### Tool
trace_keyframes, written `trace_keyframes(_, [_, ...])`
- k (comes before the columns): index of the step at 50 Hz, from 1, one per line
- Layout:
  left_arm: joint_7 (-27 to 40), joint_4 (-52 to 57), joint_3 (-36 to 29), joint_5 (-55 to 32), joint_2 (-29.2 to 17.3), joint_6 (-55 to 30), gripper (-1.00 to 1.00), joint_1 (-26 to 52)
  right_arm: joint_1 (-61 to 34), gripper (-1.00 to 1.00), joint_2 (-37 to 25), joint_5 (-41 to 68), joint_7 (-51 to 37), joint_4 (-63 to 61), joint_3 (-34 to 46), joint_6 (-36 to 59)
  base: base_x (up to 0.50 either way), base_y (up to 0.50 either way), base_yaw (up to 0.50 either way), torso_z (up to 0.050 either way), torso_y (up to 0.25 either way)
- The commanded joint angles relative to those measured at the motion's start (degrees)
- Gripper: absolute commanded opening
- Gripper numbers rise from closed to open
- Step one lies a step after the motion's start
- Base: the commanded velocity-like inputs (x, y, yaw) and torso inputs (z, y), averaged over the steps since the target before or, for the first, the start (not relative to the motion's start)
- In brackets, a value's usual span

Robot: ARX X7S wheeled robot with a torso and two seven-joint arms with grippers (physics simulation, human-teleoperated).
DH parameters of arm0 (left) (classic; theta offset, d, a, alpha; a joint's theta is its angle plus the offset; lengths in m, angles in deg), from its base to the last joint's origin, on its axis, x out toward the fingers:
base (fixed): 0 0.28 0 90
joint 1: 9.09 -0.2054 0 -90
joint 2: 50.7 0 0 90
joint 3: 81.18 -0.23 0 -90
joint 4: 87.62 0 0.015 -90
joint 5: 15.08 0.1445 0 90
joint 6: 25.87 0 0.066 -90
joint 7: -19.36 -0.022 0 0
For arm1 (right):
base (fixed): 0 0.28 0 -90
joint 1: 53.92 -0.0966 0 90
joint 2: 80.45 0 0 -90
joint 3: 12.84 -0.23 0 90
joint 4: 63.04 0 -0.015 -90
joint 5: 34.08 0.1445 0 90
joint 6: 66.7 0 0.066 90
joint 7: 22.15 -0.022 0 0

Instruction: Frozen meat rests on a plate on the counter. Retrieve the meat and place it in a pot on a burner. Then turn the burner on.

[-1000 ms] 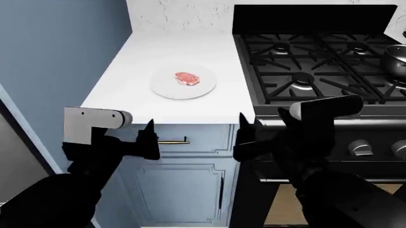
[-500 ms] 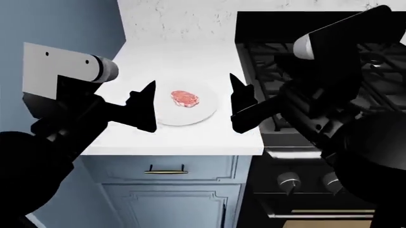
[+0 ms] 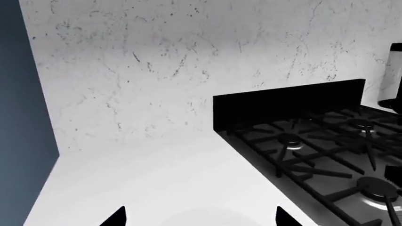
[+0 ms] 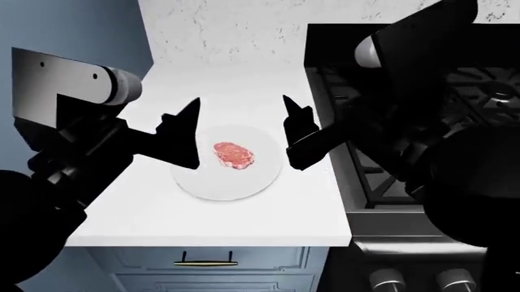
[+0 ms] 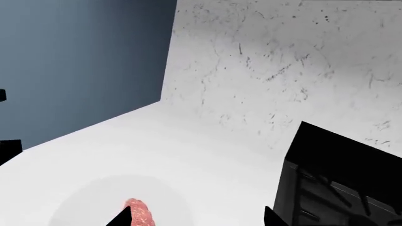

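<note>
Both grippers, left gripper (image 4: 182,137) and right gripper (image 4: 294,137), are hanging spread and empty, flanking the meat (image 4: 233,154) on the plate (image 4: 203,182); best lowering one straight over it, jaws straddling.

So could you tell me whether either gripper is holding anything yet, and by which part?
Nothing is held. The left gripper and right gripper are both open and empty, either side of the meat lying on the plate.

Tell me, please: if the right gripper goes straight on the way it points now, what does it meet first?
Probably the bare counter beyond the plate, then the speckled wall. The meat lies off-centre by one finger; depth is unclear.
</note>
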Motion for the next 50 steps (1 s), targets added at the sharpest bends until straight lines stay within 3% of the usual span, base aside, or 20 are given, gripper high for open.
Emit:
trace_keyframes(1, [-5.1, 2.8, 2.6, 1.9, -1.0, 4.0, 1.00, -2.9, -5.1, 1.00, 2.0, -1.5, 2.1, 9.1, 7.1, 1.5, 0.00, 0.00, 0.00, 0.000, 0.000])
trace_keyframes(10, [-3.9, 3.5, 5.5, 0.8, -2.0, 5.9, 1.00, -5.7, -8.3, 1.00, 2.0, -16.6, 17.8, 15.4, 18.1, -5.2, 0.00, 0.00, 0.00, 0.000, 0.000])
trace_keyframes(24, [-4.2, 3.4, 4.2, 1.6, -1.5, 7.0, 1.00, -5.8, -11.0, 1.00, 5.6, -27.8, 34.9, 29.1, 31.9, -13.7, 0.00, 0.00, 0.00, 0.000, 0.000])
trace_keyframes(50, [-7.7, 3.0, 0.9, 6.6, -1.8, 8.4, 1.00, -7.7, -10.3, 1.00, 13.3, -38.3, 50.5, 46.2, 42.2, -29.1, 0.00, 0.00, 0.00, 0.000, 0.000])
